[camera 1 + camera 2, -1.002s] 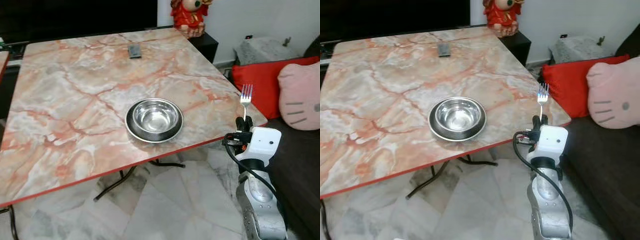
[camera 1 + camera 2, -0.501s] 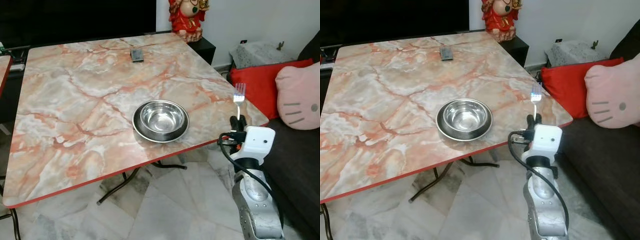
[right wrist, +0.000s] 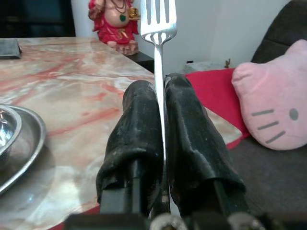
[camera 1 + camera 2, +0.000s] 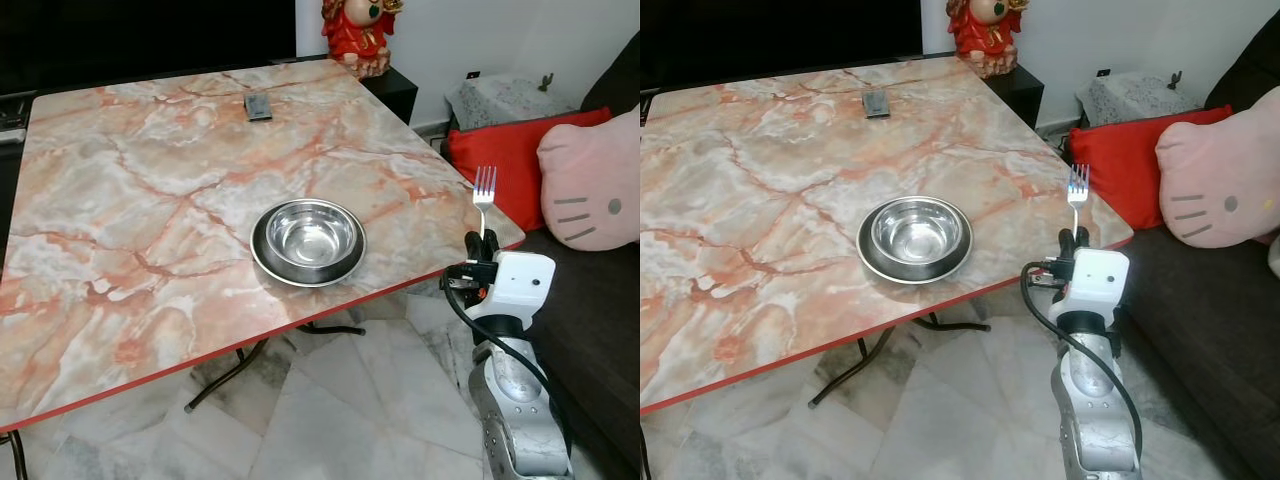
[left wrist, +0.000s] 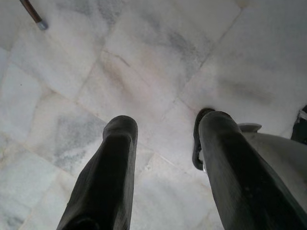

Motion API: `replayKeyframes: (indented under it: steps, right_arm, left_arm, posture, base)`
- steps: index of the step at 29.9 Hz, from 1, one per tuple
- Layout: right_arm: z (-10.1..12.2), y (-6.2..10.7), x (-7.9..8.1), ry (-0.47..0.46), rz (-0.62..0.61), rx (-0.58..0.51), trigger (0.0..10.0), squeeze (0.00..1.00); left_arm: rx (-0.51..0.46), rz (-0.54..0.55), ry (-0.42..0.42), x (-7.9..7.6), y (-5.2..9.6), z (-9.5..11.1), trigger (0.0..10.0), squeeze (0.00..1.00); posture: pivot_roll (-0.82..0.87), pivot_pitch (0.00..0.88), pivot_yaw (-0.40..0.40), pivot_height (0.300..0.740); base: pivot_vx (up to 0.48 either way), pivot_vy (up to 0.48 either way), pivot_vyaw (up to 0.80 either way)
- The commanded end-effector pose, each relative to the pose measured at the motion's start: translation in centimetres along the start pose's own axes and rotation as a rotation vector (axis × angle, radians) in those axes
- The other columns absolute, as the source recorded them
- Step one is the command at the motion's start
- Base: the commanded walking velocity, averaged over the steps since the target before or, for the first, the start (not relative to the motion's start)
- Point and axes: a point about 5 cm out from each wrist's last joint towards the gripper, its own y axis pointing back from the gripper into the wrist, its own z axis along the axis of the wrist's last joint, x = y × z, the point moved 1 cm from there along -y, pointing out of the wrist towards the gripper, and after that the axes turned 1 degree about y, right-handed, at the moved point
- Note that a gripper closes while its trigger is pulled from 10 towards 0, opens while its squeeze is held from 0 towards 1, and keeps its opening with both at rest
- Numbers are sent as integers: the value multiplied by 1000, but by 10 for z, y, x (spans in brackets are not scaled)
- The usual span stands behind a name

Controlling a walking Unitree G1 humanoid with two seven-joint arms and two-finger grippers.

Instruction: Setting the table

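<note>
Fork [image 3: 159, 28] about level in right hand [image 3: 163, 103] (pinched)

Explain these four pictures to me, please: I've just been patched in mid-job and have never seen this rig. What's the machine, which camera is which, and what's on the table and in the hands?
This is a walking humanoid robot with two silver arms, each ending in a hand of two long black fingers. The two wide pictures come from its head cameras, looking down at a marble-patterned table. On the table sit a steel bowl resting in a steel plate, and a small dark object near the far edge. The right hand is raised beside the table's near right corner, shut on a fork held about level, tines forward. The right wrist camera looks along those fingers and shows the fork pinched between them. The left wrist camera shows the left hand open, above the floor tiles.
</note>
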Motion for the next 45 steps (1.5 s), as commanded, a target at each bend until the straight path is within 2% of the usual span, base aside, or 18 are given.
replayKeyframes:
  steps: [1, 5, 8, 21, 30, 33, 34, 37, 38, 39, 42, 43, 45]
  right_arm:
    - [0, -1, 0, -5, 0, -1, 10000, 0]
    - [0, -1, 0, -5, 4, -1, 10000, 0]
    - [0, -1, -2, -2, 3, 1, 10000, 0]
    - [0, -1, 0, -7, 9, 2, 10000, 0]
    - [4, -9, -5, 21, 5, -14, 10000, 0]
    - [8, -15, -14, 33, -20, -26, 10000, 0]
    - [15, -25, -31, 73, -58, -26, 10000, 0]
    - [22, -35, -48, 143, -75, -16, 10000, 0]
    - [22, -41, -62, 218, -81, 32, 10000, 0]
    - [22, -41, -62, 218, -81, 32, 10000, 0]
    - [17, -46, -84, 279, -75, 111, 10000, 0]
    - [7, -44, -99, 325, -39, 200, 10000, 0]
    - [5, -43, -101, 319, -31, 215, 10000, 0]
  left_arm:
    - [40, -11, -11, 1, 2, -11, 10000, 0]
    - [33, -47, -49, -5, 2, -11, 10000, 0]
    - [24, -55, -45, -11, 2, -9, 10000, 0]
    - [20, -61, -58, -13, 1, -7, 10000, 0]
    - [16, -83, -77, -17, 1, -7, 10000, 0]
    - [16, -86, -79, -18, 1, -7, 10000, 0]
    - [17, -91, -84, -19, 1, -7, 10000, 0]
    - [17, -95, -93, -20, 1, -6, 10000, 0]
    - [17, -98, -95, -20, 1, -6, 10000, 0]
    - [17, -98, -95, -20, 1, -6, 10000, 0]
    - [17, -102, -97, -21, 1, -6, 10000, 0]
    - [17, -107, -102, -22, 1, -6, 10000, 0]
    - [17, -108, -103, -22, 1, -6, 10000, 0]
  posture:
    - [-47, 143, -37, 740]
    - [-49, 144, -39, 740]
    - [-50, 145, -41, 740]
    - [-48, 146, -40, 740]
    - [-50, 148, -39, 740]
    - [-49, 149, -39, 740]
    - [-51, 150, -36, 740]
    - [-49, 150, -35, 740]
    - [-51, 150, -35, 740]
    - [-51, 150, -35, 740]
    - [-53, 150, -35, 740]
    - [-56, 151, -33, 740]
    - [-55, 151, -31, 740]
  base:
    - [304, 0, 0]
    - [304, 0, 0]
    - [267, 0, 0]
    - [294, 0, 0]
    - [0, 0, 0]
    - [0, 0, 0]
    - [0, 0, 0]
    - [0, 0, 0]
    - [0, 0, 0]
    - [0, 0, 0]
    - [0, 0, 0]
    - [0, 0, 0]
    - [0, 0, 0]
